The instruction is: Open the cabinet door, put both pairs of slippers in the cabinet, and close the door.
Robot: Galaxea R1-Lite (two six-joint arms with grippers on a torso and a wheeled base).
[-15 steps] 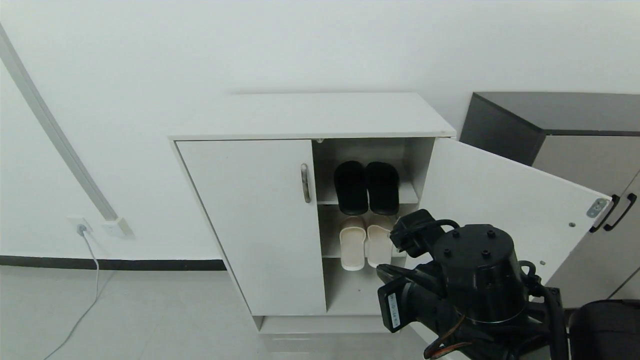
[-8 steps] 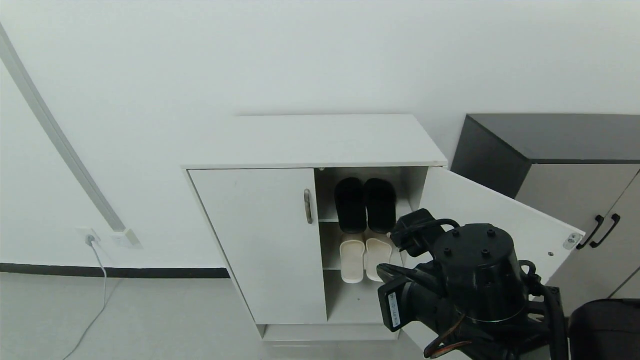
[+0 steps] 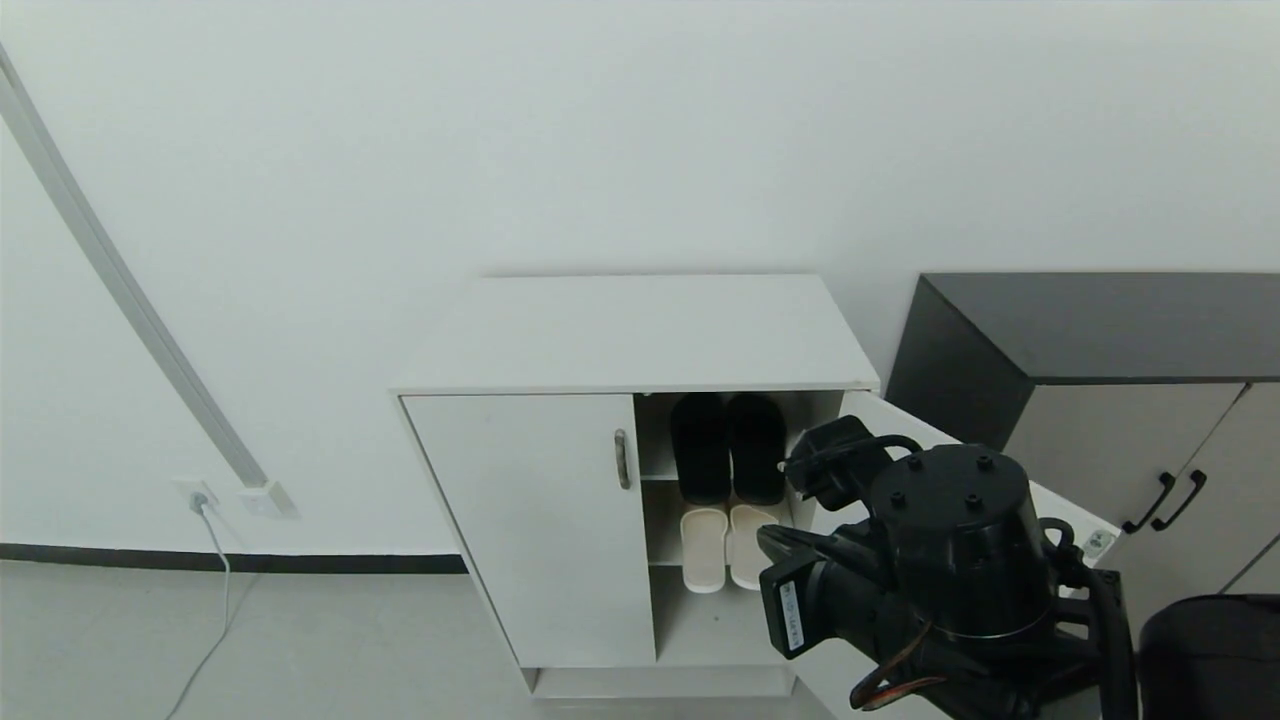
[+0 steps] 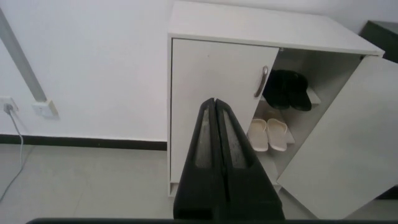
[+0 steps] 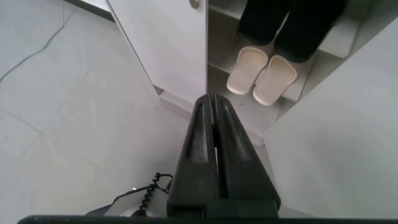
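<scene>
Jaws on both arms pressed shut, empty; black slippers shelved above white slippers in open cabinet; arm's label illegible.

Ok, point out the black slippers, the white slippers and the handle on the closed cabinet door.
black slippers [image 3: 700,450], head view, on the upper of the pair's left slipper.
white slippers [image 3: 705,550], head view, on the footbed of the pair's left slipper.
door handle [image 3: 621,459], head view, on the middle of the bar.

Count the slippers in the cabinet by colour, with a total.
black slippers: 2
cream slippers: 2
total: 4, all on shelves inside the cabinet
</scene>
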